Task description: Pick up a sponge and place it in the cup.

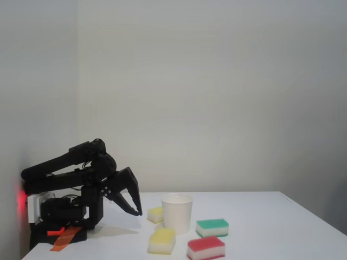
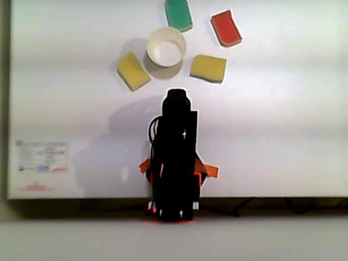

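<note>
In the fixed view, nearest to us at the bottom centre of the frame, we see a red-topped sponge and, left of it, the sponge with its yellow top and white underside, lying flat on the white table. Just behind the red one sits a green-topped sponge. At centre stands the cup, upright and white, close behind the sponge but not touching it. A smaller pale yellow sponge peeks out beside the cup's left side. Further left, the black arm is folded low, and its gripper hangs above the table left of the cup, fingers closed and grasping nothing.

In the other view, looking down, we find the cup in the upper centre, the sponge to its lower right, and the gripper's end just below the cup.
</note>
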